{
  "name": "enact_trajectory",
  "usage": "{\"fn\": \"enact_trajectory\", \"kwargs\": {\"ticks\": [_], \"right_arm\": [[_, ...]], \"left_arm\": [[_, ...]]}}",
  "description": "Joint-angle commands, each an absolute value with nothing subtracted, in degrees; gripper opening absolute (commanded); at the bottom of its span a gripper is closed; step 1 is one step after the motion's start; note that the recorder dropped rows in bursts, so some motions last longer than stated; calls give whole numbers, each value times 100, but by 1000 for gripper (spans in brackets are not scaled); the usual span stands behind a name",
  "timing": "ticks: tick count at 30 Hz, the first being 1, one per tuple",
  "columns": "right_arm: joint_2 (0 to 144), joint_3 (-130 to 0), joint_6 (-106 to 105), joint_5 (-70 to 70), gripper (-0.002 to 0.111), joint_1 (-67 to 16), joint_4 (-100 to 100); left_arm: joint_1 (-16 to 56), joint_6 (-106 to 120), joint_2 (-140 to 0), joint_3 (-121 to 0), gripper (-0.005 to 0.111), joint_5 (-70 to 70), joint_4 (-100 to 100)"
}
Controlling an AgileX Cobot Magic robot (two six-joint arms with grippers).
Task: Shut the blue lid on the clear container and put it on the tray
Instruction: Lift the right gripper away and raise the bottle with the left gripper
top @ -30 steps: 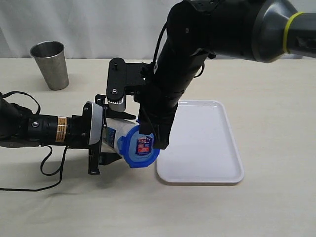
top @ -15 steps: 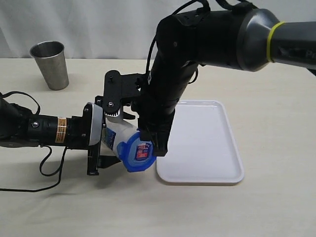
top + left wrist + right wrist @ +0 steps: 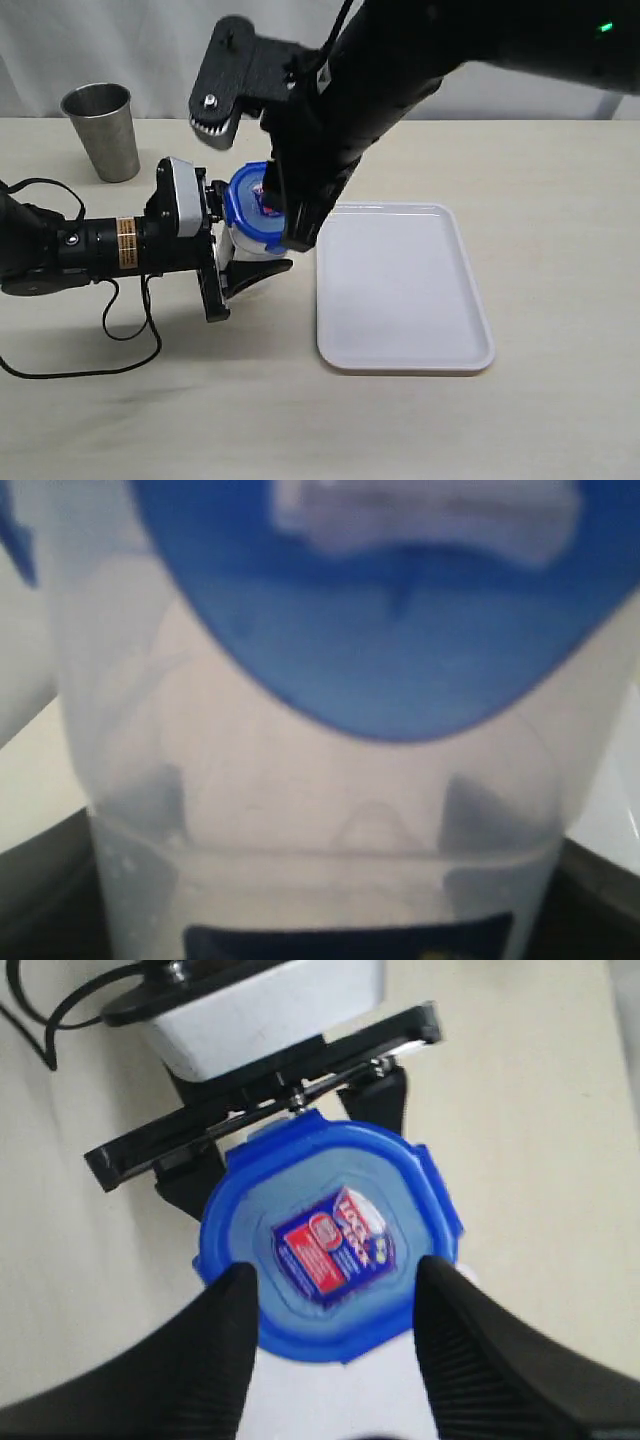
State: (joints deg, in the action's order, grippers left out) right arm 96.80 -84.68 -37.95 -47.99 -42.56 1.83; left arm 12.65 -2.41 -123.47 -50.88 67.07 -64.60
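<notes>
Blue lid (image 3: 330, 1250) on seemingly empty clear container (image 3: 330, 810)

The tray (image 3: 405, 300) lies bare; the steel cup (image 3: 101, 131) stands well apart.

Inventory, exterior view:
- Robot arms: 2, each with one gripper; left gripper (image 3: 240, 262) at 9 o'clock of scene, right gripper (image 3: 290, 215) near centre.
- Clear container (image 3: 236, 238): 1, near centre.
- Blue lid (image 3: 252, 205): 1, on container; sticker (image 3: 335, 1243) on lid: 1.
- Tray (image 3: 400, 290): 1, white, at 3 o'clock of container.
- Steel cup (image 3: 101, 131): 1, at 10 o'clock of scene.
- Loose black cable (image 3: 70, 362): 1 run, at 8 o'clock.
- Table (image 3: 560, 200): 1.
</notes>
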Motion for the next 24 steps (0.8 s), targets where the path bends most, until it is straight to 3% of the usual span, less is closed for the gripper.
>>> {"fn": "enact_trajectory", "kwargs": {"ticks": [1, 6, 13, 24], "right_arm": [[9054, -8442, -2820, -4808, 47, -4253, 913], [8521, -8431, -1755, -5092, 43, -4253, 1602], [7952, -8431, -1274, -5628, 5, -4253, 1630], [6942, -7706, -482, -5412, 4, -4253, 1630]], "left_arm": [[1205, -1261, -12286, -5105, 0, 6909, -6076], [1074, -2103, -12204, -5105, 0, 6890, -6062], [1100, -2878, -11298, -5105, 0, 4917, -6380], [1762, -4352, -9902, -5105, 0, 1132, -7645]]}}
